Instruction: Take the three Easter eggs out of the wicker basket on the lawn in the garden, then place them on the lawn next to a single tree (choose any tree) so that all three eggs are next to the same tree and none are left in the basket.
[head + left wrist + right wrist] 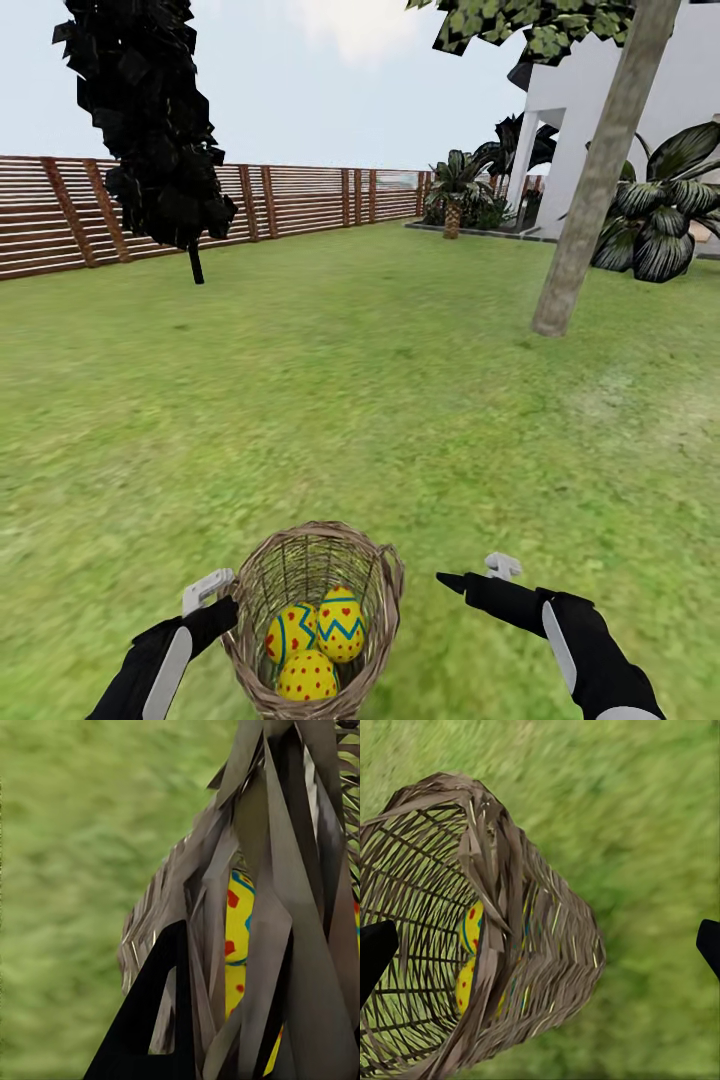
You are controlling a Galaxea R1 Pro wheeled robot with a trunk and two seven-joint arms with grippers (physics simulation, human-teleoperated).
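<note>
Open lawn ran unobstructed to the fence and tree, while the wicker basket held three Easter eggs between the left tool, clamped on its rim, and the right tool, fingers apart.

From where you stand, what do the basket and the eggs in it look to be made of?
The wicker basket looks like woven brown cane or wicker: open strands, see-through sides, matte. The three Easter eggs look smooth and hard, yellow with painted red dots and blue zigzags; whether shell or plastic cannot be told.
</note>
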